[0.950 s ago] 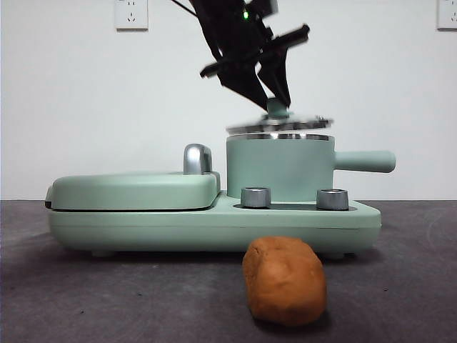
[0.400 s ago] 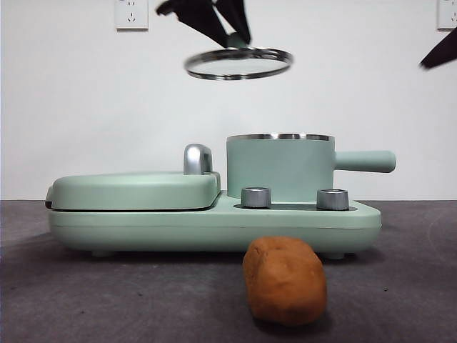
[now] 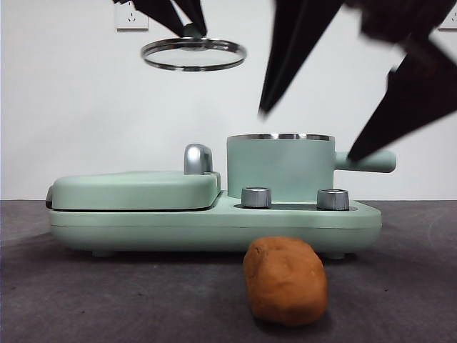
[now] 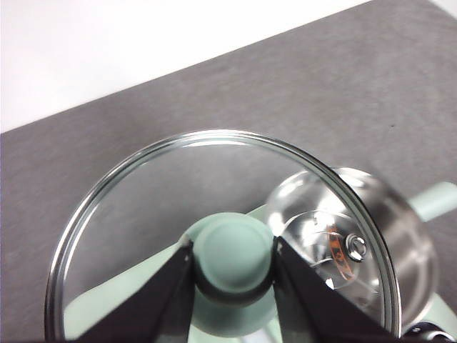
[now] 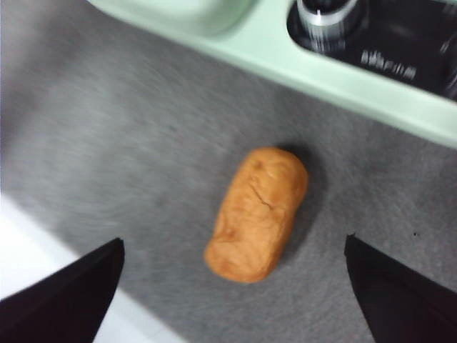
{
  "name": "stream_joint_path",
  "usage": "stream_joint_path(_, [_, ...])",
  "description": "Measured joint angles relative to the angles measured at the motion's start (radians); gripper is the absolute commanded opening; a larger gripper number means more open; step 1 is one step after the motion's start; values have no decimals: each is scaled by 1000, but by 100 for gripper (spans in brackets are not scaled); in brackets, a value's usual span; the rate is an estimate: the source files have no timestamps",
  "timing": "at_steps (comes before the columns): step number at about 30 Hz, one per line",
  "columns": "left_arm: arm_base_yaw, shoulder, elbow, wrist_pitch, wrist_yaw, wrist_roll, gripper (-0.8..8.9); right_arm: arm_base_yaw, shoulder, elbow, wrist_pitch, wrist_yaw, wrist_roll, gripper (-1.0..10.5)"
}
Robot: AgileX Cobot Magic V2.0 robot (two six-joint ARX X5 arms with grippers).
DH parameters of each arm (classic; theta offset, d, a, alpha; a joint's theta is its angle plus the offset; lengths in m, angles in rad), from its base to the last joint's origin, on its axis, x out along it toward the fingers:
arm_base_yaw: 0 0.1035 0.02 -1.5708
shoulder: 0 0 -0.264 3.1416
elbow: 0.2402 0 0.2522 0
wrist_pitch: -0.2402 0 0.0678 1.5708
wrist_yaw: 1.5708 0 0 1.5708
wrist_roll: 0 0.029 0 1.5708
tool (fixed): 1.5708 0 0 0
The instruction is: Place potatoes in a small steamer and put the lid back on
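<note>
Spreading wide at upper right of the front frame, right gripper [image 3: 314, 136] above potato [image 3: 285, 280], low centre on table [image 3: 86, 300]. Centre over its narrow middle before closing. Left gripper [image 4: 234, 268] clamped on lid [image 3: 193, 54] knob, upper left; steamer [image 3: 280, 168] uncovered.

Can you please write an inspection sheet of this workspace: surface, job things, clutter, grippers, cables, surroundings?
Surface: dark grey table.
Job things: potato lies on the table in front of the appliance; steamer pot is uncovered; lid is held in the air.
Clutter: griddle beside the pot, closed.
Grippers: left gripper shut on the lid's knob; right gripper open above the potato.
Cables: nothing seen.
Surroundings: white wall, wall socket.
</note>
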Motion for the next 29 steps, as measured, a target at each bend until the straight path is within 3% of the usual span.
stream_joint_path(15, [82,0,0,-12,0,6,15,52,312,0,102,33,17,471])
stream_joint_path(17, [85,0,0,-17,0,9,15,53,331,0,123,33,17,418])
stream_joint_path(23, [93,0,0,-18,0,14,15,53,361,0,131,29,16,81])
stream_joint_path(29, [105,0,0,-20,0,14,15,52,361,6,124,-39,15,73])
